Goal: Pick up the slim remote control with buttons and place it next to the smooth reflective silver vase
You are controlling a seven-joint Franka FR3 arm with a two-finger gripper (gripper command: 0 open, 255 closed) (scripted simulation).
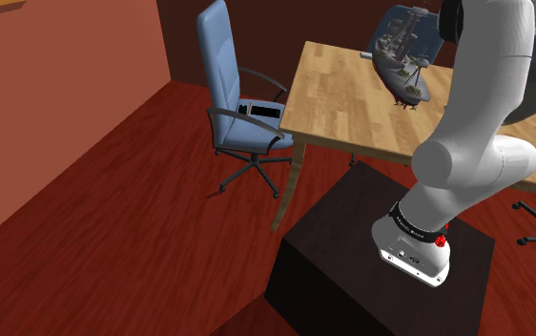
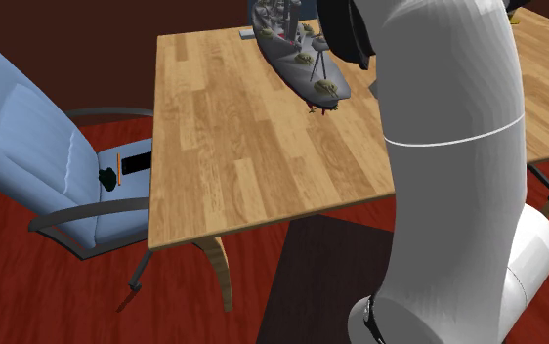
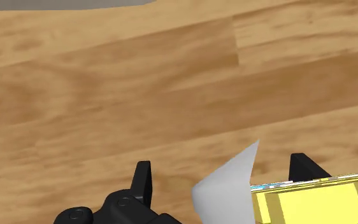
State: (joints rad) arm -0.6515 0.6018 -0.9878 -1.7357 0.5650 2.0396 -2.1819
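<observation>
The arm is presenting smooth, rounded white tubular links with a light gloss. A thin grey seam line is circling one link, and a dark joint housing is showing at the upper end. Near the foot, a black collar is carrying small white lettering, with a red stud beside it. The white base plate is bearing a few small dark marks. The stand is appearing as a plain near-black box. The gripper is showing all black, with squared fingers and round recessed screw heads in its body.
</observation>
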